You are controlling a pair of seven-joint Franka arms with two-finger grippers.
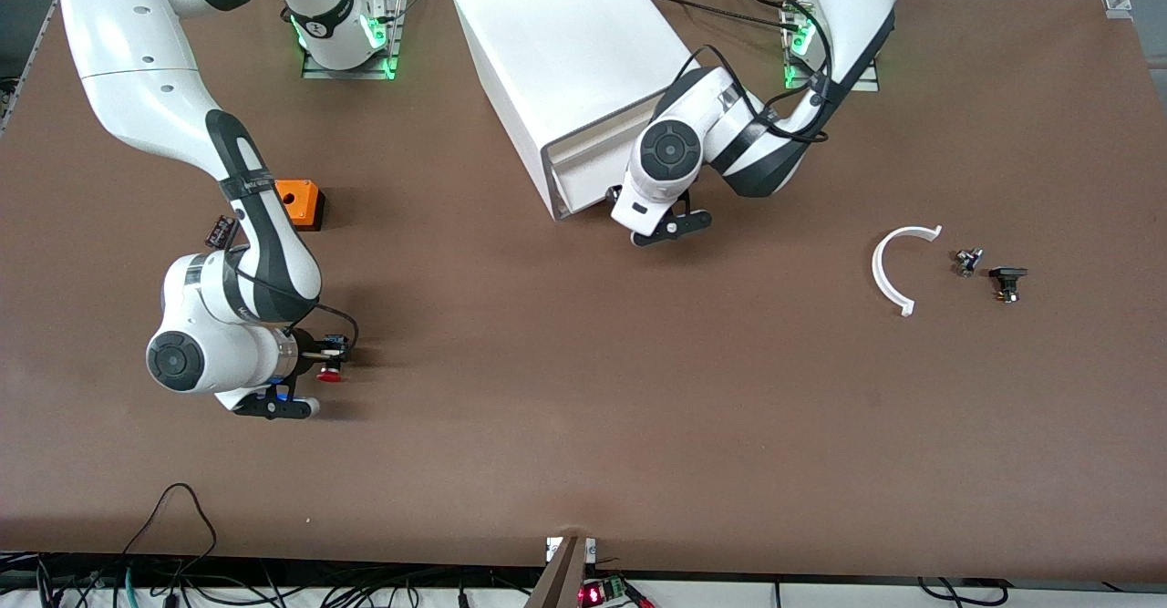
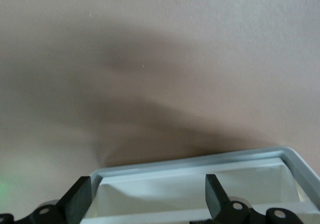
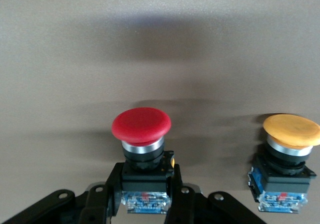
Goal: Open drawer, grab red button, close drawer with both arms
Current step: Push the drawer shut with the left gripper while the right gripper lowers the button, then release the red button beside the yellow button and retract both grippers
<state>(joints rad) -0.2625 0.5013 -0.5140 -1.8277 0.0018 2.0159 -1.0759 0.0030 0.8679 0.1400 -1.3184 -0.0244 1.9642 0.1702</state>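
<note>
The white cabinet (image 1: 565, 43) stands between the arm bases, its front toward the front camera. Its drawer (image 1: 591, 170) looks pushed in; the left wrist view shows a cream front (image 2: 200, 194) inside the cabinet frame. My left gripper (image 1: 618, 196) is open at the cabinet front, fingers spread wide (image 2: 147, 199) and holding nothing. My right gripper (image 1: 321, 362) is low over the table near the right arm's end, shut (image 3: 145, 194) on the black-and-blue body of the red-capped button (image 1: 329, 374) (image 3: 141, 126).
A yellow-orange-capped button (image 3: 291, 131) lies close beside the red one. An orange box (image 1: 301, 202) sits farther from the front camera than my right gripper. A white curved piece (image 1: 898, 266) and two small dark parts (image 1: 968, 262) (image 1: 1007, 282) lie toward the left arm's end.
</note>
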